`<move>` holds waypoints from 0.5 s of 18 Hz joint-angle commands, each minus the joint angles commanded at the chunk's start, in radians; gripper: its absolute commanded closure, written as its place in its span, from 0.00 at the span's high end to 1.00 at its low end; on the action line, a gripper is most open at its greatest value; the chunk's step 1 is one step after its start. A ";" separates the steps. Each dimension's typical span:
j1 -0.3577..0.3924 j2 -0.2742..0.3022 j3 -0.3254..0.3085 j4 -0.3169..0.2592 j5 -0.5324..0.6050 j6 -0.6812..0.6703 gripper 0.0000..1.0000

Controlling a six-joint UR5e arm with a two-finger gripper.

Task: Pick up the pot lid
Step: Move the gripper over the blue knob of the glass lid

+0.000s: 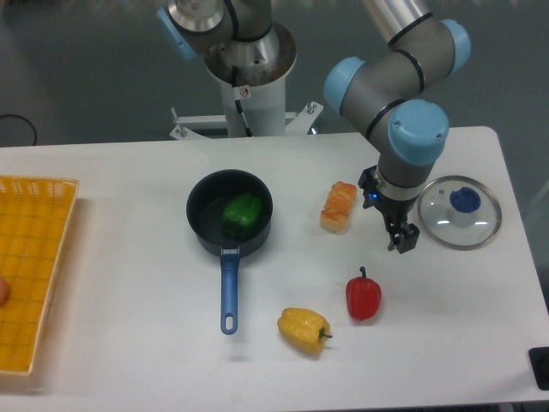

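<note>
Pot lid [459, 230] lies on the table at the right of your view, clear with a pale rim, its blue knob [465, 201] facing up. Starting from the left, you have a yellow-orange crate [34, 223], cut off by the frame, with a reddish item [3, 290] showing at its outer edge. Next comes your black pot [204, 210], holding a dark green item [243, 215]; its blue handle [229, 292] points toward the camera.

On the white table [154, 326], you have a yellow pepper [302, 330] near the front, then an orange piece [339, 206] farther back, then a red pepper-like item [364, 298] with a dark stem. Your gripper [387, 224] has its fingers spread, with nothing between them, just beside the lid. A dark object [539, 359] is cut off at the right edge.

Behind the table, you can see a dark cable [19, 129] at the left, then black and blue equipment [197, 30], too incomplete to identify, against a grey background.
</note>
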 joint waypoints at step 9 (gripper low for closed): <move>0.037 0.002 0.002 0.031 -0.002 -0.009 1.00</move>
